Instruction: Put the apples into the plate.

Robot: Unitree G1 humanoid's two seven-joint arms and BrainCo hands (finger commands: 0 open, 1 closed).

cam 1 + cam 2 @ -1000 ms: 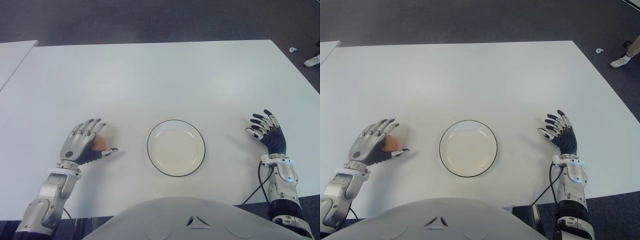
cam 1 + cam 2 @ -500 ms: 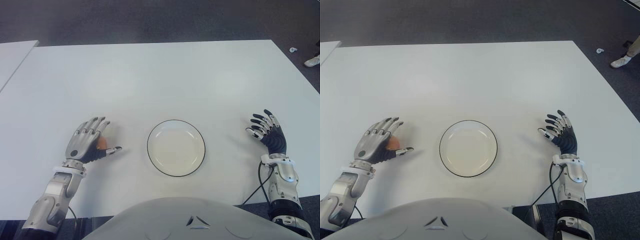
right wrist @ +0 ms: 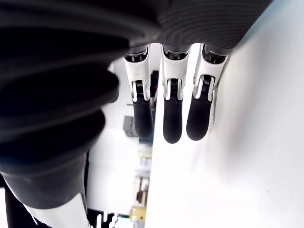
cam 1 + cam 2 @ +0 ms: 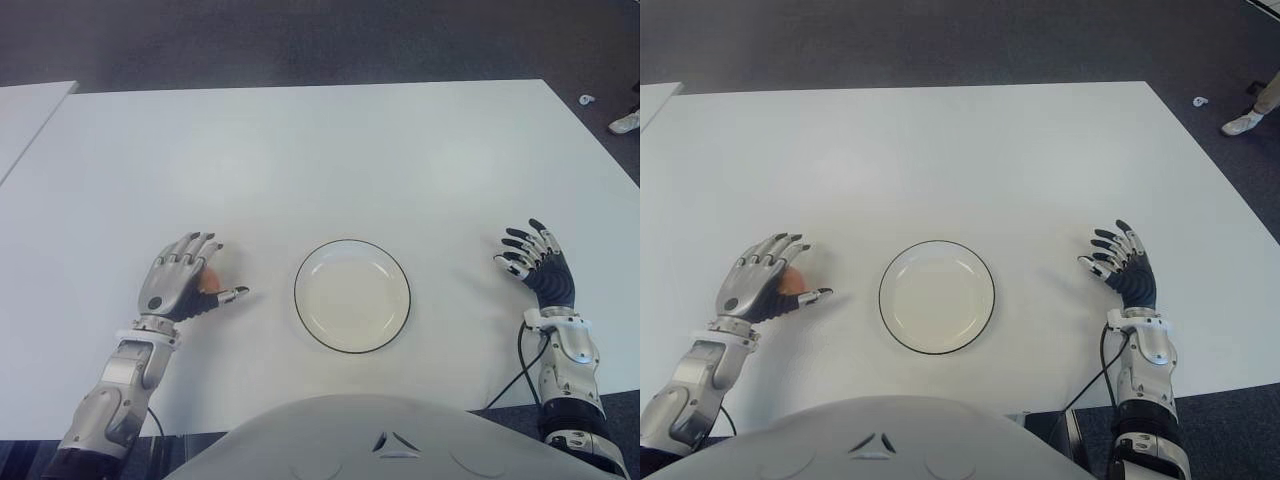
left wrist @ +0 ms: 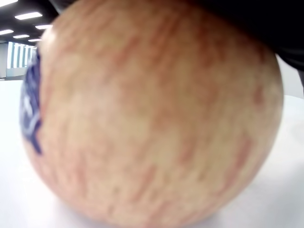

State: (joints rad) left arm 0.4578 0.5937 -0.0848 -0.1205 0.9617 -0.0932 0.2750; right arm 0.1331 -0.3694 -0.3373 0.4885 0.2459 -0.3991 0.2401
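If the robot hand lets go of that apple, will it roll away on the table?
Probably a little: the apple looks round and smooth, and the white table is flat and bare, so nothing would stop it. The left robot hand is still open around it, which likely keeps it still. It looks firm, so it should not squash.

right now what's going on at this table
The robot's left hand is starting to close around an apple on the white table, just left of the plate, which holds nothing. The apple fills the left wrist view. The right hand shows open to the right of the plate, holding nothing.
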